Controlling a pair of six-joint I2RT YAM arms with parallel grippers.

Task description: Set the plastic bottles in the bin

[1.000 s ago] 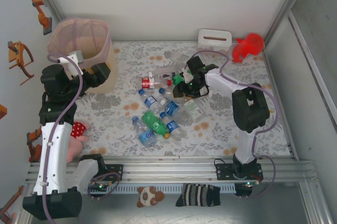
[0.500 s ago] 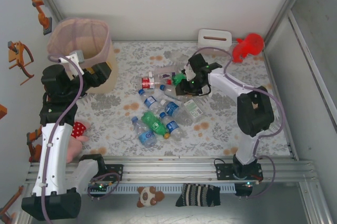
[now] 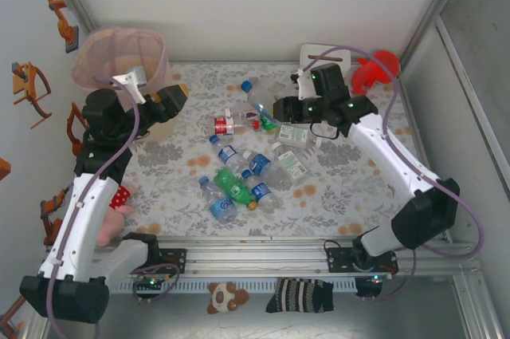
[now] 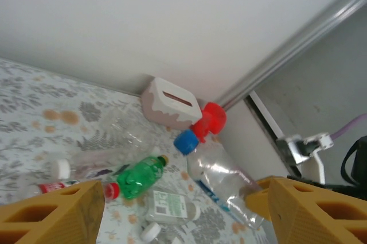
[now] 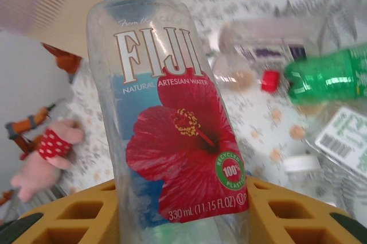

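My right gripper (image 3: 280,107) is shut on a clear Fiji bottle (image 5: 172,112) with a blue cap and red flower label, held above the table with its cap (image 3: 247,85) pointing left. The left wrist view catches that same bottle (image 4: 226,181) in the air. Several more plastic bottles lie mid-table: a red-labelled one (image 3: 225,125), a green one (image 3: 233,185) and clear blue-labelled ones (image 3: 217,200). The beige bin (image 3: 119,56) with its pink liner stands at the far left. My left gripper (image 3: 174,98) hovers beside the bin, open and empty (image 4: 183,206).
A white tissue box (image 3: 324,57) and a red toy figure (image 3: 376,69) sit at the back right. A pink plush toy (image 3: 111,211) lies by the left arm. Walls close in the table at the back and sides.
My right gripper has lifted the Fiji bottle out of the pile and its arm has swung out to the right. The left gripper has shifted slightly right, away from the bin.
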